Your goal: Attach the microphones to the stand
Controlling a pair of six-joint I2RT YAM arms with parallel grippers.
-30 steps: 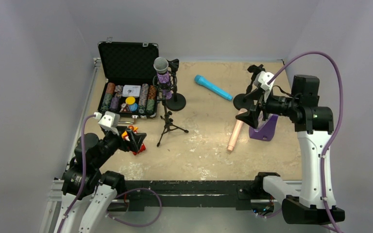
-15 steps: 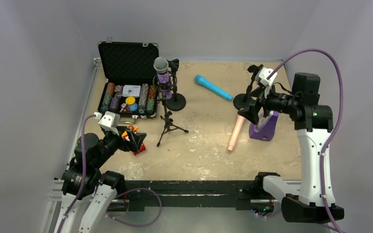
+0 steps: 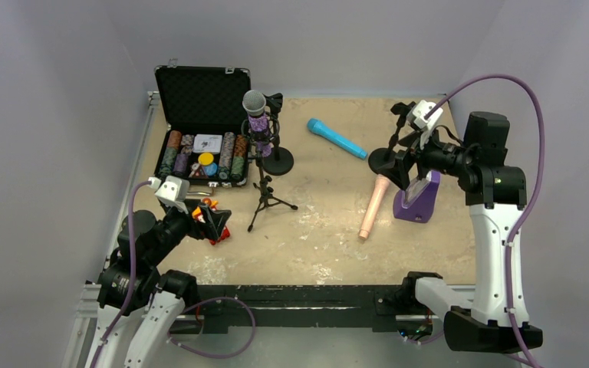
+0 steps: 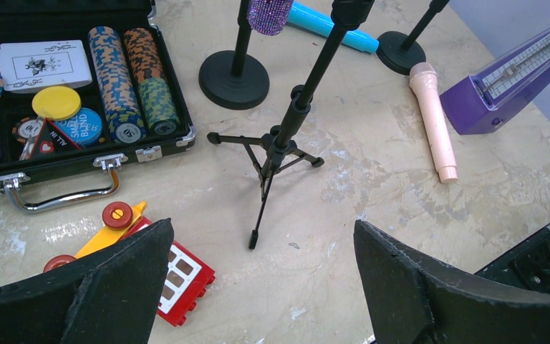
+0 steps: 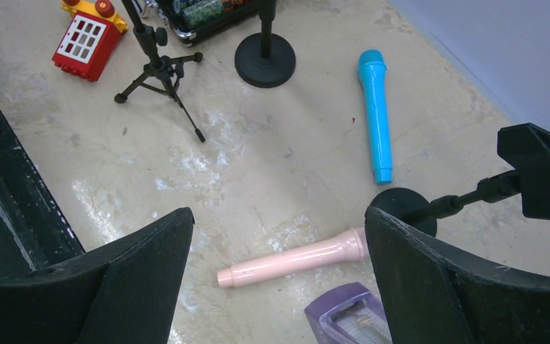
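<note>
Hovering well above the worktop near the front-left of the tripod stand (image 3: 265, 189), the left gripper (image 3: 216, 222) is released, its jaws spread wide with nothing between them; a red and yellow toy block (image 4: 159, 266) lies right under it on the worktop (image 3: 314, 238).

Right gripper (image 3: 399, 175): well off to the right of the tripod stand, raised above the worktop, jaws likewise apart and empty.

Purple microphone (image 3: 258, 123): upright, silver mesh head on top, directly behind the tripod stand, off the worktop. A round-base stand (image 3: 278, 161) is close beside it; which of the two stands carries it I cannot tell.

Blue microphone (image 3: 337, 139): flat on the worktop, behind and right of the tripod stand, beyond the round-base stand.

Pink microphone (image 3: 373, 206): flat on the worktop, right of the tripod stand, in no stand.

Second round-base stand (image 3: 383, 159): farther right, just past the head of the pink microphone, its clip empty.

Purple metronome (image 3: 419, 199): beside the pink microphone, on the side away from the tripod stand.

Open chip case (image 3: 202, 100): behind and left of the tripod stand.
</note>
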